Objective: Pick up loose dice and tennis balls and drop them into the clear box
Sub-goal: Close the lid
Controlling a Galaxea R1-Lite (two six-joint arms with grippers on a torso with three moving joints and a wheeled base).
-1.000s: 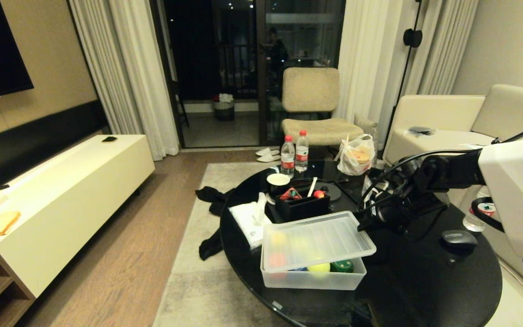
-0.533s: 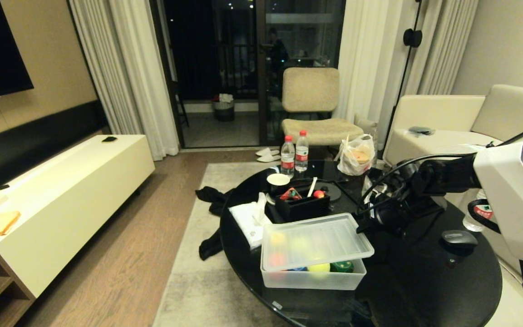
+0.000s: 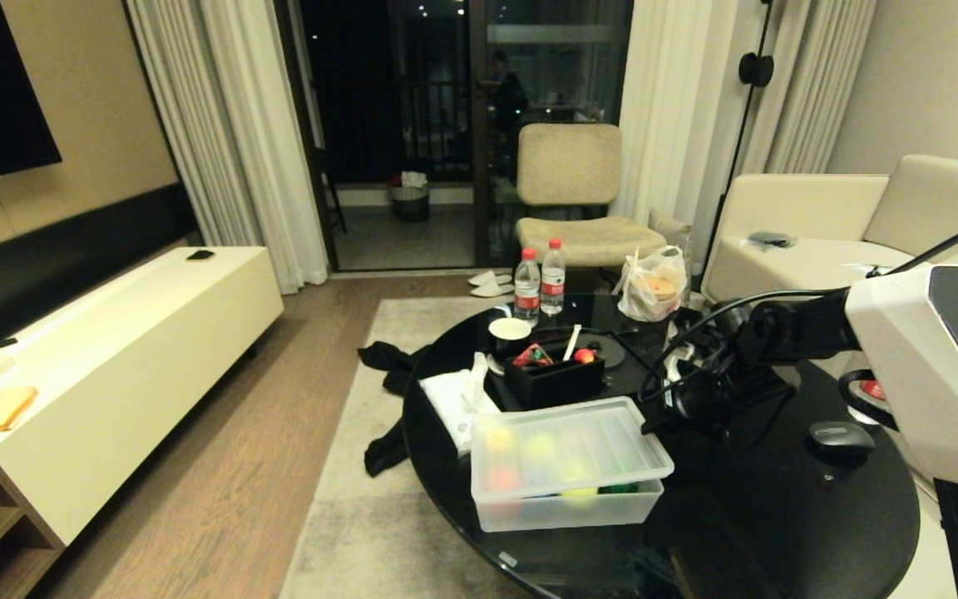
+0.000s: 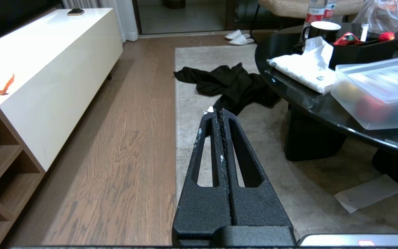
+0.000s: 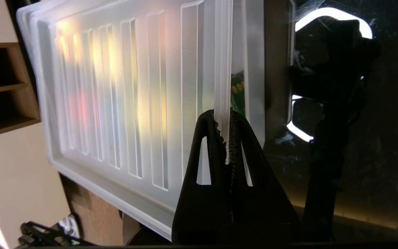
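Closing step: I judge I'm seating the lid (image 3: 566,437) on the box (image 3: 566,503), near the table's (image 3: 778,532) front edge.
Right gripper (image 5: 227,138): pinched on the lid's rim.
Left gripper (image 4: 218,114): clamped empty, parked off the table.
Next: level the lid, then release.

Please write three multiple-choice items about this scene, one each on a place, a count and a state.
1. Where does the black tray stand?
A. behind the clear box
B. on the sofa
C. on the floor

2. How many water bottles stand at the table's far edge?
A. one
B. two
C. four

3. What is the right gripper doing?
A. hanging open
B. gripping a ball
C. pinching the lid

A: the tray sits just beyond the box. B: two red-capped bottles. C: the lid's rim lies between its fingers.
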